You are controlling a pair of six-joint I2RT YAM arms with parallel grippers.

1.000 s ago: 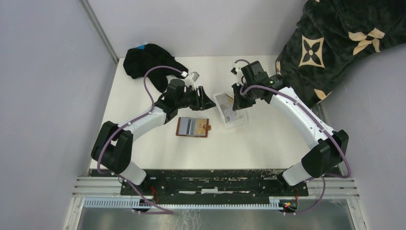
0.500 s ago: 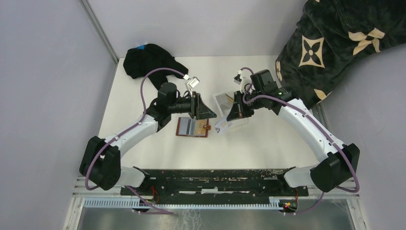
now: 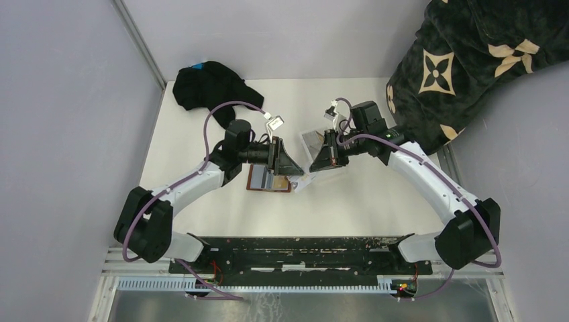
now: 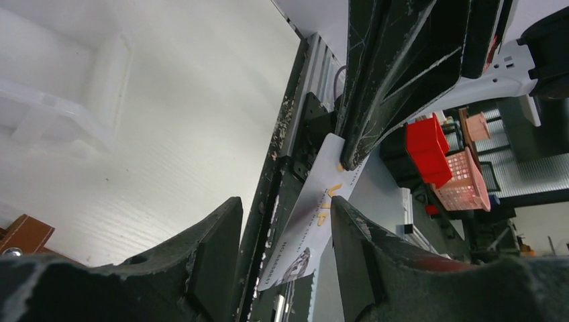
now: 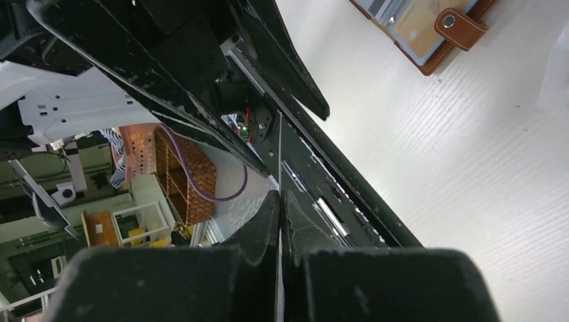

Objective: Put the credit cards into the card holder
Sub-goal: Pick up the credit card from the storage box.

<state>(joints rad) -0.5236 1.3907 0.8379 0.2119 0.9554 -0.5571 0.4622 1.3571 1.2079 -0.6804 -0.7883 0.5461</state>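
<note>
My right gripper is shut on a greyish-white credit card with gold "VIP" lettering and holds it in the air over the table. In the right wrist view the card shows edge-on above the closed right gripper. My left gripper is open, and the card's free end hangs between its jaws without touching them. The brown card holder lies open on the table just under the left gripper. Its snap tab shows in the right wrist view.
A clear plastic tray sits behind the right gripper. A black cloth lies at the back left. A black patterned blanket hangs at the back right. A black metal rail runs along the near edge.
The right gripper has lifted the card out of the tray and swung it left. The left gripper has turned toward it, so the two now face each other over the card holder.
</note>
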